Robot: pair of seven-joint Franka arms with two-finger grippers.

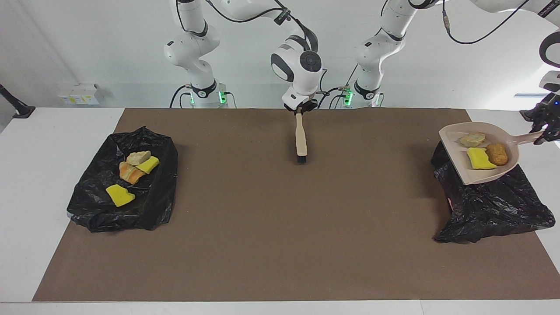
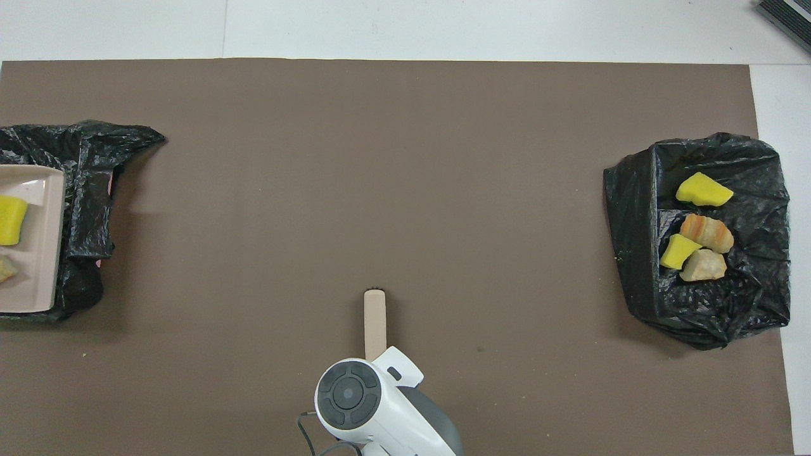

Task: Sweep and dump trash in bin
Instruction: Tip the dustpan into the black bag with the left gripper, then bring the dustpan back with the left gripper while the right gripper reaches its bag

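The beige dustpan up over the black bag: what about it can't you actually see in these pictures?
- Overhead view: the beige plastic dustpan is cut off by the picture's edge, so its handle, the brown chunk and the left gripper are out of frame.
- Facing view: the crumpled black plastic bag is partly covered by the dustpan, so its opening is hidden.
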